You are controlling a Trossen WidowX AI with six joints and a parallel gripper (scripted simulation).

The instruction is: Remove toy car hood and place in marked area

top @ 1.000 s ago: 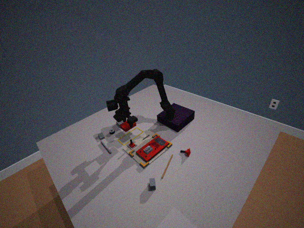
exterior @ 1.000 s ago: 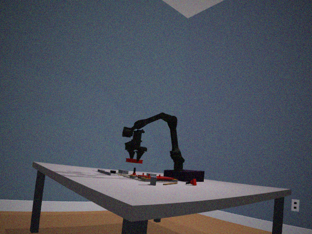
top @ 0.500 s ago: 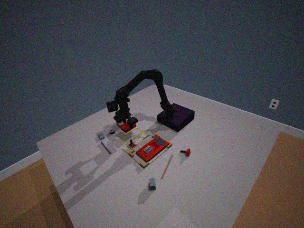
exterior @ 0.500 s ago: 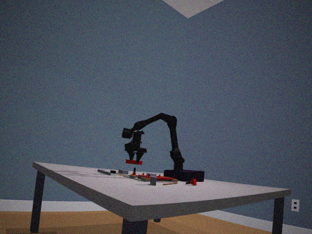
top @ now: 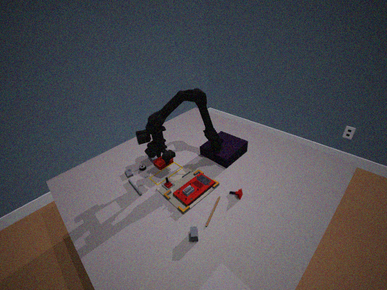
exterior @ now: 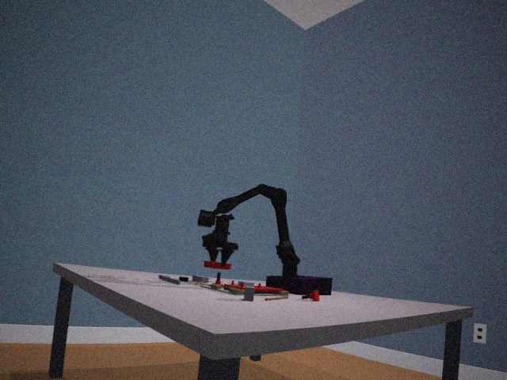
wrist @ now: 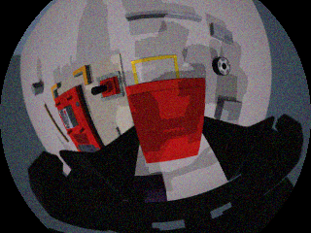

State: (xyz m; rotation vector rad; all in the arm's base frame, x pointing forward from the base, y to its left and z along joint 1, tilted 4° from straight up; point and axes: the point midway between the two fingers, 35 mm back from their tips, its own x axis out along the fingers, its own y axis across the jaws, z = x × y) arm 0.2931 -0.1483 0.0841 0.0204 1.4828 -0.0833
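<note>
The hood, a flat red plate (top: pixel 162 163) (exterior: pixel 216 265) (wrist: pixel 170 121), hangs level above the table. My gripper (top: pixel 162 158) (exterior: pixel 219 262) (wrist: pixel 169 123) is shut on it, with one finger at each side. The marked area, a yellow outline (top: pixel 169 176) (wrist: pixel 155 58), lies on the table; in the wrist view the hood covers its near part, and in the top view the hood appears by its far end. The toy car's red body (top: pixel 195 189) (exterior: pixel 268 289) (wrist: pixel 73 116) sits without the hood on a pale board (top: pixel 162 190) (wrist: pixel 99 114) with orange corners.
A black peg on a red foot (top: pixel 167 183) (wrist: pixel 112 87) stands on the board beside the outline. A wheel (top: pixel 142 167) (wrist: pixel 223 66), grey bar (top: pixel 135 187) (wrist: pixel 162 16) and grey block (top: pixel 128 173) lie on the other side. A pencil (top: pixel 213 211) and red-black piece (top: pixel 239 193) lie beyond the car.
</note>
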